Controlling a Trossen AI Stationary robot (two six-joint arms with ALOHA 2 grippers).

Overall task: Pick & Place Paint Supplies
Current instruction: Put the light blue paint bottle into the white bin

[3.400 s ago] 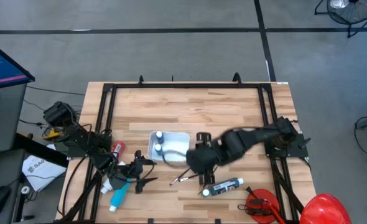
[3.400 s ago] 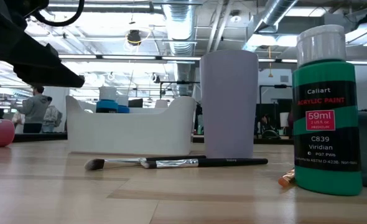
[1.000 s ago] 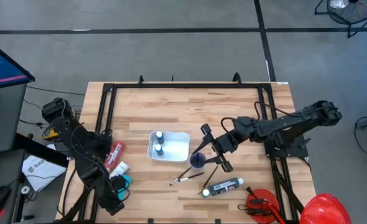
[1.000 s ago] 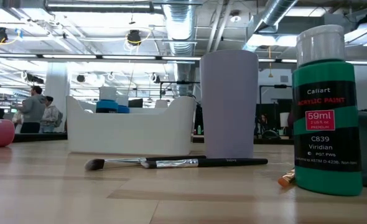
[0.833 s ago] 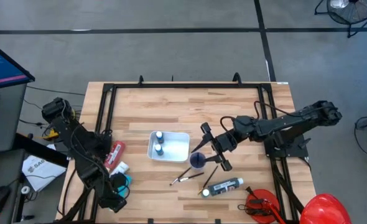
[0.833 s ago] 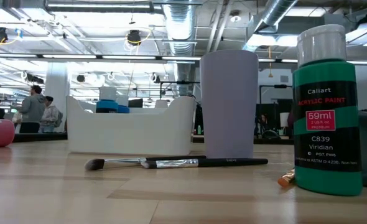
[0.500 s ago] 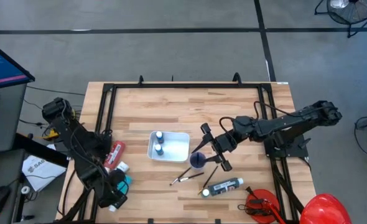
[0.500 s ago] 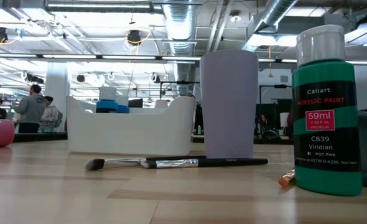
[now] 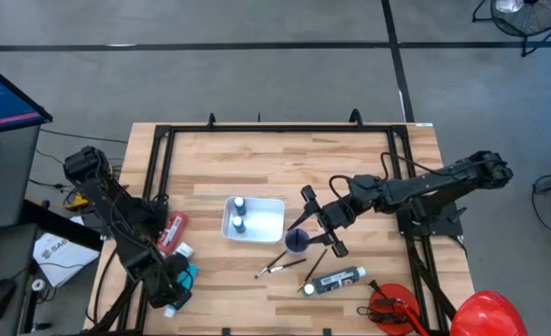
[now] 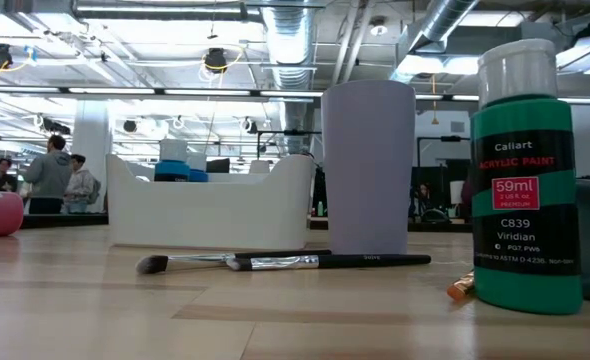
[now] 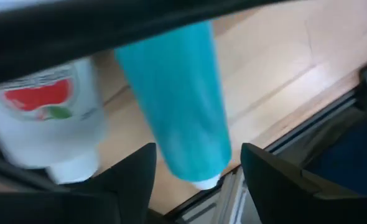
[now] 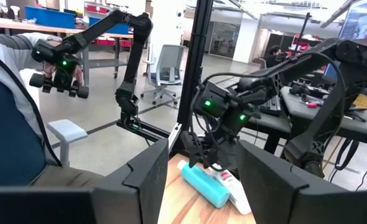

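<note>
L end effector (image 9: pixel 175 291) sits low at the near-left corner of the bench (image 9: pixel 332 177), directly over the light blue tube (image 11: pixel 177 106). L wrist view: fingers spread, one each side of the tube, no contact seen yet; tube's long axis runs straight out ahead between them, so closing would pinch across its width. Cap end lies toward the bench edge rail. White tube w/ red label (image 11: pixel 50 118) lies touching or just beside the blue one, parallel; risk of catching both. Red tube (image 9: pixel 175 230) a bit further back along the left side.

L arm pose: folded down steeply from its base at left, wrist close to the bench top.

R end effector (image 9: pixel 320 227) near centre, fingers spread, holding nothing, high above the purple cup (image 9: pixel 297 241); well apart from the blue tube, so L arm is clearly the nearer.

White tray (image 9: pixel 274 207) at centre already holds two small bottles (image 9: pixel 240 214). Brushes (image 9: pixel 280 265) and the black bottle w/ white cap (image 9: pixel 336 280) lie loose, near side of cup.

Judgement: next step is L closing on the blue tube, then carry to tray.
</note>
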